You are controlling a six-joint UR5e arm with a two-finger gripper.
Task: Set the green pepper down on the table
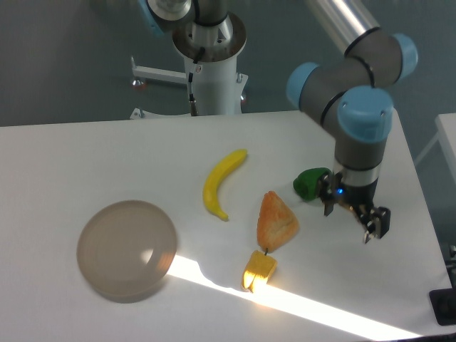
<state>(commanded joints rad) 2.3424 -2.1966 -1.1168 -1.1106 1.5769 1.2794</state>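
Observation:
The green pepper [309, 182] lies on the white table [107, 149], right of centre, and the arm's wrist covers part of its right side. My gripper [352, 220] hangs just in front of and to the right of the pepper. Its two dark fingers are spread apart and hold nothing. One fingertip [328, 209] looks close to the pepper's near edge but is well higher up; they do not touch.
A yellow banana [220, 182] lies mid-table. An orange wedge-shaped piece [276, 219] and a small yellow pepper piece [259, 268] sit left of the gripper. A round brownish-grey plate [127, 249] rests at the front left. The table's right edge runs close to the gripper.

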